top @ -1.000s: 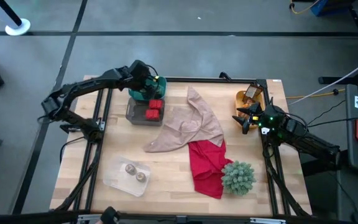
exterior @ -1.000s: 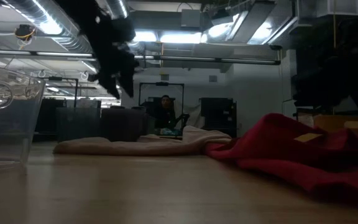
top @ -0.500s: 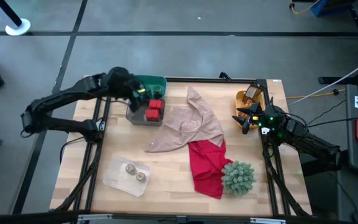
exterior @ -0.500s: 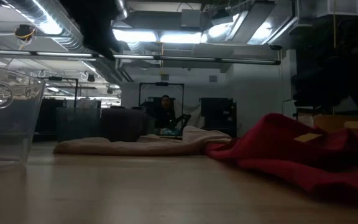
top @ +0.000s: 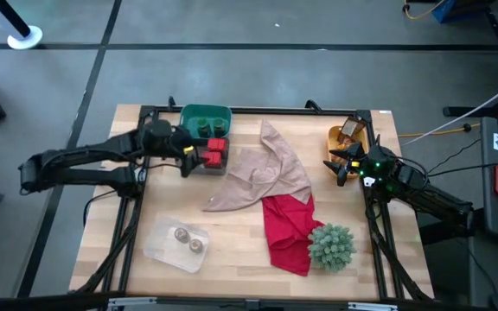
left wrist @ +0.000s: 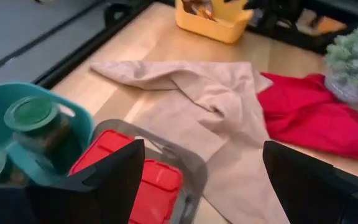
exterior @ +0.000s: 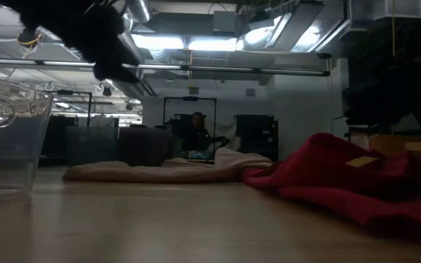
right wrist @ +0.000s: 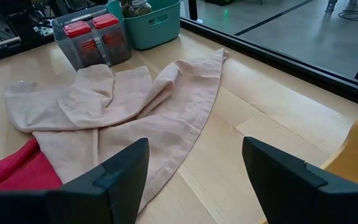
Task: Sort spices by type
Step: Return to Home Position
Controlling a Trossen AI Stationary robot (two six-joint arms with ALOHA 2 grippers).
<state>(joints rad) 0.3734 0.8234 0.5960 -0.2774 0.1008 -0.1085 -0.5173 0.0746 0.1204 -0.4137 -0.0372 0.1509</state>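
My left gripper (top: 186, 156) (left wrist: 201, 182) hangs open by the left side of the grey bin (top: 199, 159), touching nothing. Two red tins (top: 214, 152) (left wrist: 157, 185) stand in that bin. Just behind it, the teal bin (top: 207, 118) holds dark-green jars (left wrist: 32, 116). Two tan-grey pots (top: 188, 239) sit in a clear tray near the table's near left corner. Orange-brown packets (top: 349, 130) lie in the yellow bin (top: 339, 138) at the far right. My right gripper (top: 335, 166) (right wrist: 194, 163) waits open, just in front of that yellow bin.
A beige cloth (top: 262, 173) lies crumpled mid-table, and a red cloth (top: 285, 228) spreads toward the near edge beside the spiky green plant (top: 331, 245). A black frame rail runs along the table's edges. A person sits in the room far behind (exterior: 194, 130).
My left arm has drawn back from above the teal bin, swinging toward the table's left edge and then toward the near edge. Its gripper now hangs beside the grey bin.
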